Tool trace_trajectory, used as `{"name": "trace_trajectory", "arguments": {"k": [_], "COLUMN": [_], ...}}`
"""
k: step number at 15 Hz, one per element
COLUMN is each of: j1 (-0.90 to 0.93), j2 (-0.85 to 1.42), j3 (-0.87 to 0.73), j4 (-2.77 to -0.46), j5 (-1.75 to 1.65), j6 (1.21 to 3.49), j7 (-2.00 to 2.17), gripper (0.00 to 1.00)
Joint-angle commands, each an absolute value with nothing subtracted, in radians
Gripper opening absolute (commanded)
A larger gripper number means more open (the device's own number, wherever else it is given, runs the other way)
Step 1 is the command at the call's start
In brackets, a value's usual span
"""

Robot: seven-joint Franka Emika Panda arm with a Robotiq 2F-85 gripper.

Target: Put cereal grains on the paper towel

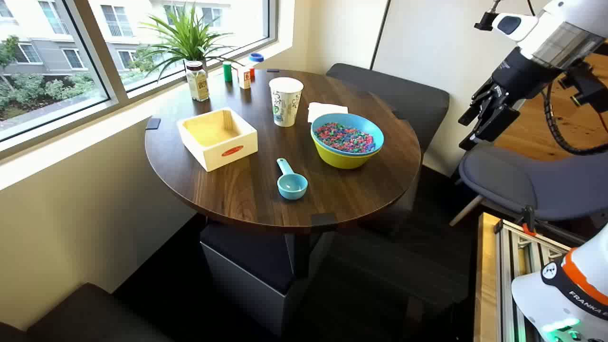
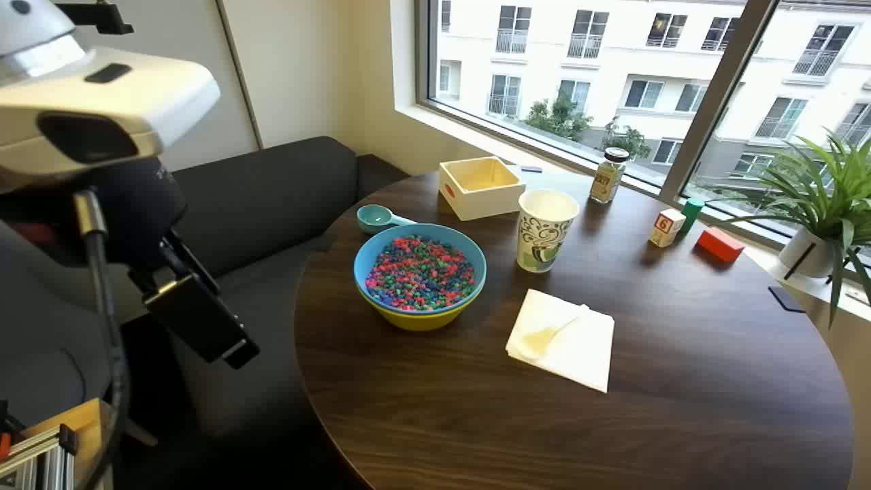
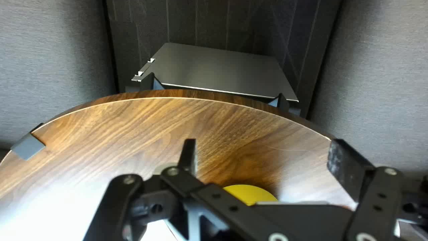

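I have the pincer (image 3: 262,157) up in the air, well apart from everything on the tabletop (image 2: 612,442), its jaws spread wide. From here I find the cereal grains (image 2: 422,275) heaped in the blue bowl (image 2: 360,265), which nests in a yellow bowl (image 2: 418,322). Near them I see the paper towel (image 2: 586,354) bearing a pale utensil (image 2: 537,340), and the teal scoop (image 1: 292,186).
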State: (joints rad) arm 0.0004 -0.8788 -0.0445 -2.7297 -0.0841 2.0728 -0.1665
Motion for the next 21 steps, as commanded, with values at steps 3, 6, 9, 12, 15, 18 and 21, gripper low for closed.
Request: {"name": "trace_trajectory", "arguments": {"k": [3,6,9,12,15,18,21], "j1": [0.005,0.005,-0.023,-0.027,-0.047,-0.052,-0.055], "j2": [-0.878,-0.878,-0.83,-0.764,-0.67,-0.565,-0.465], "j3": [-0.048,-0.048,-0.039,-0.039,-0.014,0.019,0.05], "j4": [-2.727,-2.727,-2.706,-2.697,-2.686,-2.646,-2.592], "j5": [-0.087,-0.087,-0.122,-0.098,-0.096,-0.085,-0.085], "j6": [2.069,2.069,2.211,2.446,2.635,2.711,2.717], "j7": [-0.163,-0.163,-0.133,-0.089,-0.021,0.043,0.092], "gripper": [1.0,1.0,1.0,1.0,1.0,1.0,1.0]}}
